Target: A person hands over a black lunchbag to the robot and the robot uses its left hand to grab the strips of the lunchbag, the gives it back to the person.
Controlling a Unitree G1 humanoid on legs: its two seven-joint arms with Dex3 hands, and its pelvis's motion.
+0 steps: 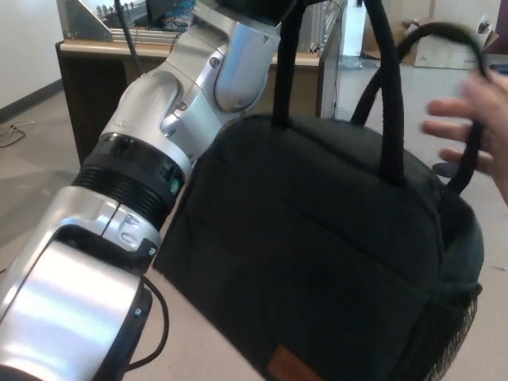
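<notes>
Head view: black fabric lunchbag (317,254) hangs by straps (385,95); left hand above frame, grip untellable; person's hand (476,119) right, on loop. Release only once person bears weight.

**Room behind the work**

I see a pale, smooth floor (48,171) under even light, a dark wooden counter (95,87) at the back left, a white wall (28,48) beside it, and a cardboard box (444,49) far right.

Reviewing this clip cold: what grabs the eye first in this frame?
The black lunchbag fills the centre and lower right, hanging by its straps, which run up out of the top edge. The robot's silver left arm sweeps diagonally up the left side. At the right edge, a person's blurred hand reaches onto another strap.
</notes>
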